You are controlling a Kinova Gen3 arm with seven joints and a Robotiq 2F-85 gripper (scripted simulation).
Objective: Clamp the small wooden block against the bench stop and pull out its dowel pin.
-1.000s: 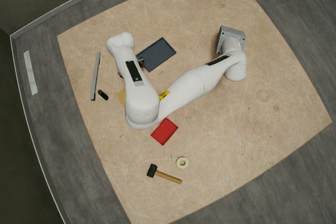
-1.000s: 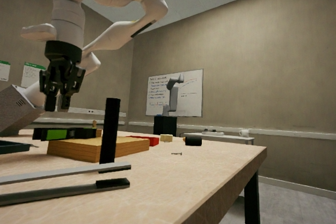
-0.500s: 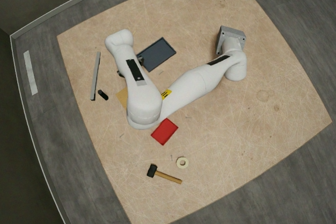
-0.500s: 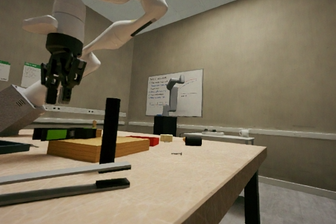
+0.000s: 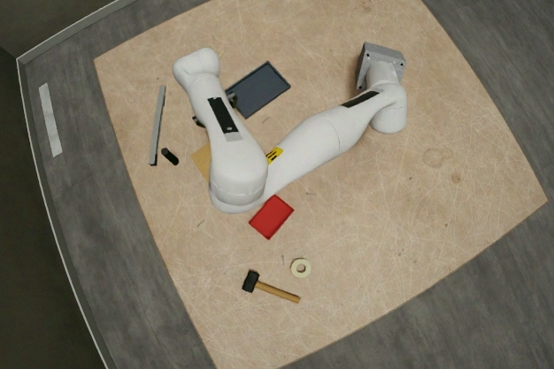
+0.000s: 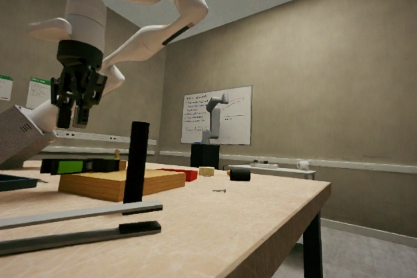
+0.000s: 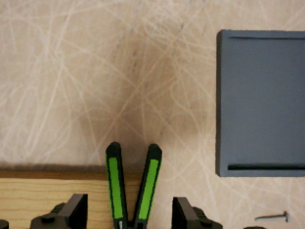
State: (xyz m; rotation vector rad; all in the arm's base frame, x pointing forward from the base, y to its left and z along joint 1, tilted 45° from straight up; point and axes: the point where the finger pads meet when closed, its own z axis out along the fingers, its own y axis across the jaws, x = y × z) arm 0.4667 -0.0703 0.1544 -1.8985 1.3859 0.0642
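My gripper (image 6: 72, 122) (image 7: 129, 213) is partly open and empty, pointing down high above the spring clamp (image 6: 70, 167) (image 7: 115, 191). The clamp's black and green handles spread apart past the edge of the bench board (image 6: 90, 186) (image 7: 49, 196); its jaws reach over the board toward the small wooden block (image 6: 123, 165). The dowel pin (image 6: 116, 154) stands upright above the block. In the top view the arm covers the block, the clamp and most of the board. The bench stop cannot be made out, nor whether anything loose sits between it and the block, nor how the jaws grip.
A dark tray (image 5: 264, 87) (image 7: 264, 103) lies beside the board. A black cylinder (image 5: 170, 156) (image 6: 136, 163) stands near a long grey bar (image 5: 157, 127). A red tray (image 5: 271, 217) (image 6: 192, 175), a tape roll (image 5: 294, 268), a mallet (image 5: 250, 280) and loose nails (image 7: 274, 216) lie around.
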